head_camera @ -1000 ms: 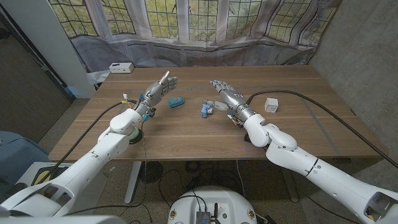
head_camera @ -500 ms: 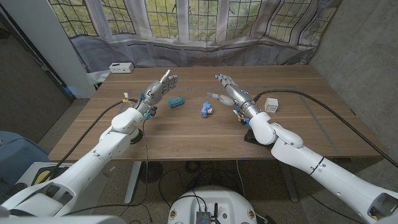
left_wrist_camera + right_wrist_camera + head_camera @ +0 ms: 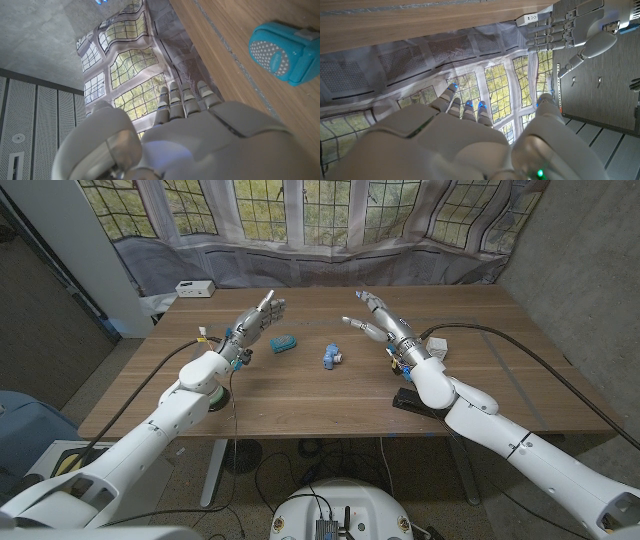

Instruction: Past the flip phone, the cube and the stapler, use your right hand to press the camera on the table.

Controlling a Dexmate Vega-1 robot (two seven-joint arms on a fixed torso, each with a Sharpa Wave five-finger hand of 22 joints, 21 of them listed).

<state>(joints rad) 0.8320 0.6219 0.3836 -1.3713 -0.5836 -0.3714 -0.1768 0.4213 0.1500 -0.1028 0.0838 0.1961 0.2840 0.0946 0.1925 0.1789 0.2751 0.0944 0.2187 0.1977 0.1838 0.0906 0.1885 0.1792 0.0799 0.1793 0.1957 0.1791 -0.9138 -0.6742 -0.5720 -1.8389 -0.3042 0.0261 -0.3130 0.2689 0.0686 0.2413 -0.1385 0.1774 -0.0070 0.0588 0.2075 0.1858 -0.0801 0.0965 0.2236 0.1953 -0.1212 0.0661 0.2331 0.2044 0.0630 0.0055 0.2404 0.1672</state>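
A small blue and white object (image 3: 331, 355) lies mid-table. A teal rounded device (image 3: 283, 343) (image 3: 280, 52) with a dotted panel lies to its left. I cannot tell which of these two is the camera. A white cube (image 3: 436, 348) sits on the right, and a flat black stapler-like thing (image 3: 412, 401) lies near the front edge beside my right forearm. My right hand (image 3: 385, 328) (image 3: 470, 145) hangs raised between the blue object and the cube, fingers spread, holding nothing. My left hand (image 3: 255, 325) (image 3: 200, 130) stands just left of the teal device with straight fingers and holds nothing.
A white box (image 3: 195, 288) (image 3: 529, 19) sits at the table's far left corner. Black cables (image 3: 500, 340) run across the right side of the wooden table (image 3: 300, 395). A curtained window wall stands behind. My left hand (image 3: 565, 27) also appears in the right wrist view.
My right hand has swung to the right and back, away from the blue and white object toward the cube, uncovering the black thing near the front edge. The left hand has stayed put.
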